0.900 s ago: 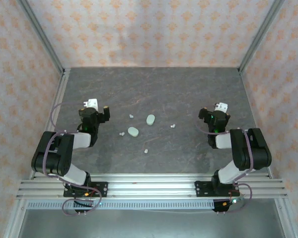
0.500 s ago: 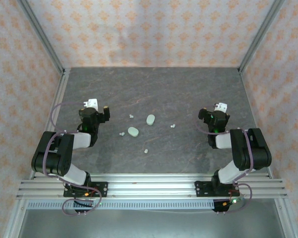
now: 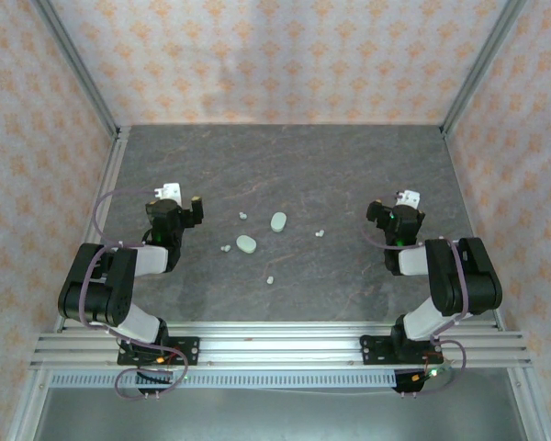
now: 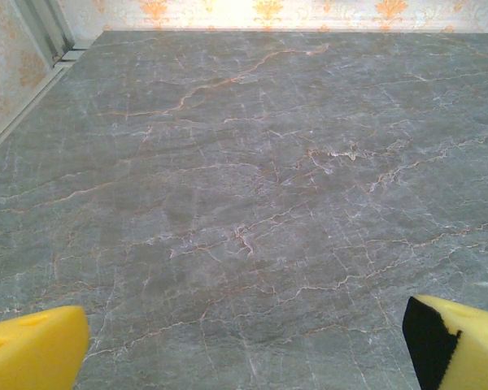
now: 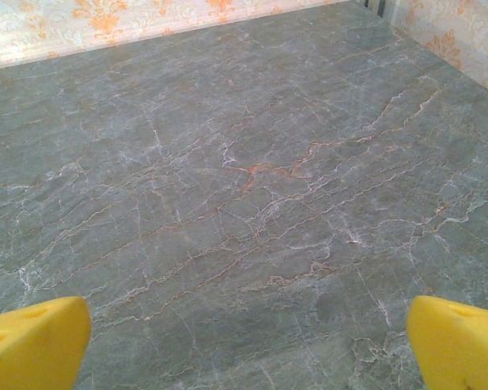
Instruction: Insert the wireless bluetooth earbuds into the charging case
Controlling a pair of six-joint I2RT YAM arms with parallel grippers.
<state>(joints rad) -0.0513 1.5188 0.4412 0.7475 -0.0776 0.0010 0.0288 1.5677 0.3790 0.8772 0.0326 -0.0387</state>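
Two pale mint oval charging cases lie mid-table in the top view, one (image 3: 246,243) nearer the arms and one (image 3: 278,221) behind it to the right. Several tiny whitish earbuds lie scattered around them: one (image 3: 243,216) behind, one (image 3: 226,248) left of the near case, one (image 3: 270,279) in front, one (image 3: 319,233) to the right. My left gripper (image 3: 177,209) rests left of the cases, open; its yellow fingertips (image 4: 32,349) frame bare table. My right gripper (image 3: 393,213) sits far to the right, open, yellow fingertips (image 5: 459,345) wide apart over bare table.
The table is dark grey marble (image 3: 285,165), fenced by patterned walls and metal posts (image 3: 78,73). An aluminium rail (image 3: 275,344) carries both arm bases at the near edge.
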